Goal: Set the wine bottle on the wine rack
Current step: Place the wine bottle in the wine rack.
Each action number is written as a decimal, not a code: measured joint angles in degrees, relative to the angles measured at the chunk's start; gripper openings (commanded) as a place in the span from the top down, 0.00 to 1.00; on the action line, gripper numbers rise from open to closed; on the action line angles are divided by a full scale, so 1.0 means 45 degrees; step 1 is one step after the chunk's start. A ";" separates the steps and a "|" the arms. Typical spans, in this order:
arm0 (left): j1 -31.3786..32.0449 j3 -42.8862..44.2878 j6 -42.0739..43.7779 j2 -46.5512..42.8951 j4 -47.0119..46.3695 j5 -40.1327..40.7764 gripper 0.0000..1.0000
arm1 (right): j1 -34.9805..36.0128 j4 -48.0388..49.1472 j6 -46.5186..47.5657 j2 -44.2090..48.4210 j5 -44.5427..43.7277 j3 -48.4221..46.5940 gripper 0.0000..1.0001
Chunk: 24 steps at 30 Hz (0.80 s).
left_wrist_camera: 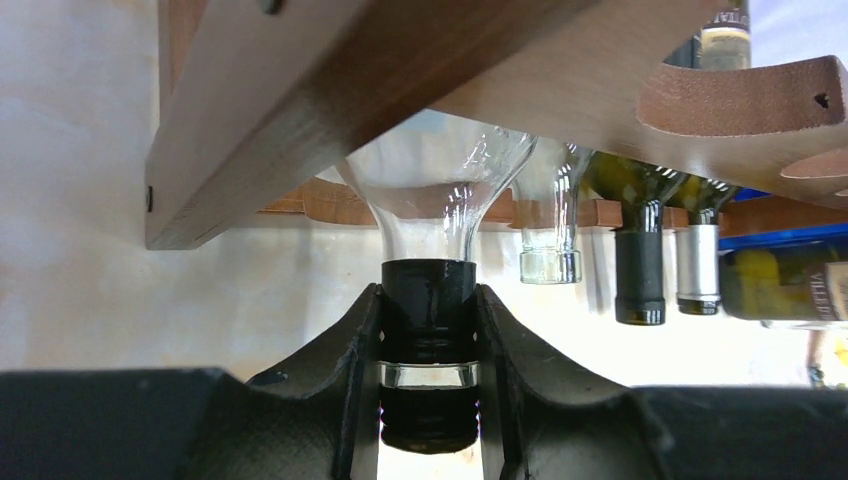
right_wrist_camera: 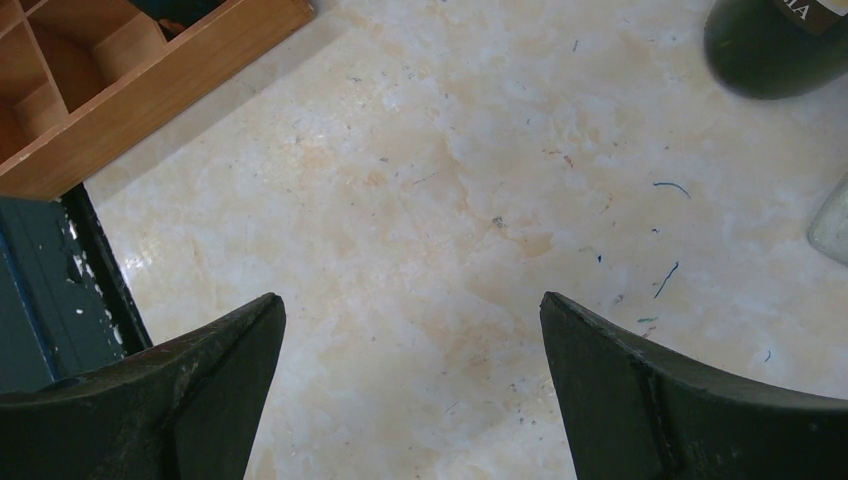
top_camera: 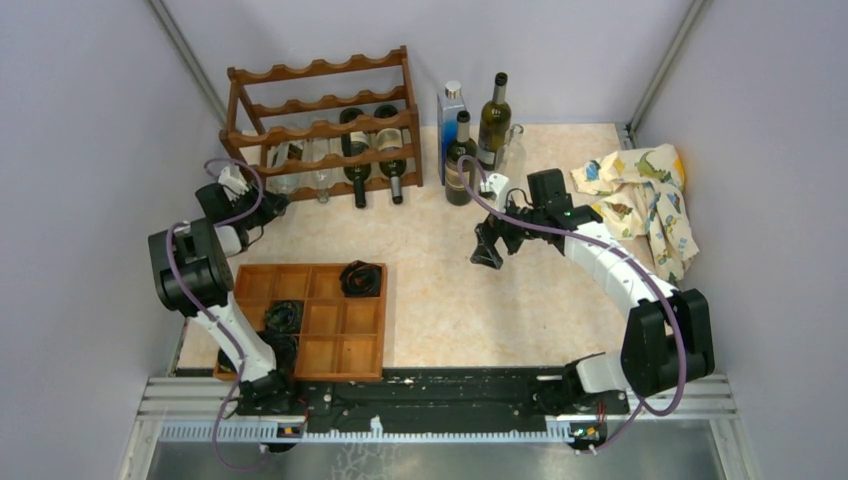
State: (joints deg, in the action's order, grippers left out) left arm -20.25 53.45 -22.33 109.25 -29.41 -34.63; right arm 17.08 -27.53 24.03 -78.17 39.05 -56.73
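The wine rack (top_camera: 320,120) stands at the back left; its rails fill the top of the left wrist view (left_wrist_camera: 330,80). A clear wine bottle (top_camera: 288,158) with a black cap lies in the rack's lowest tier, neck toward me. My left gripper (top_camera: 265,205) is shut on that bottle's neck (left_wrist_camera: 430,300); the clear shoulder (left_wrist_camera: 440,180) sits just under a rail. My right gripper (top_camera: 487,255) is open and empty over bare table mid-right, jaws wide apart in its wrist view (right_wrist_camera: 412,300).
Another clear bottle (left_wrist_camera: 548,230) and two dark bottles (top_camera: 372,145) lie in the rack. Standing bottles (top_camera: 462,160) and a blue box (top_camera: 450,110) are at the back centre, a patterned cloth (top_camera: 640,190) at right. A wooden compartment tray (top_camera: 330,330) with black cables lies front left.
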 measured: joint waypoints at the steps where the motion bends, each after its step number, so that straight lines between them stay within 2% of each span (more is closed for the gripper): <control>1: -0.0044 -0.0034 -0.0146 0.0063 -0.0151 -0.0199 1.00 | 0.0000 -0.0005 0.0005 0.0000 -0.0005 0.0000 0.04; 10: -0.0389 -0.0811 -0.2900 0.0952 -0.2958 -0.1739 1.00 | 0.0000 -0.0005 0.0092 -0.0005 -0.0044 -0.0019 0.04; 18: -0.0413 -0.1452 -0.6057 0.1768 -0.5872 -0.1948 1.00 | 0.0000 -0.0058 0.0214 -0.0068 -0.0068 -0.0175 0.04; 24: -0.0403 -0.1506 -0.7664 0.2356 -0.7135 -0.1977 1.00 | 0.0000 -0.0087 0.0301 -0.0078 -0.0087 -0.0175 0.04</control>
State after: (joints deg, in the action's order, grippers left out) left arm -22.06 46.68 -56.82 119.85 -61.52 -43.53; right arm 17.08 -27.92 25.39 -78.52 38.65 -57.52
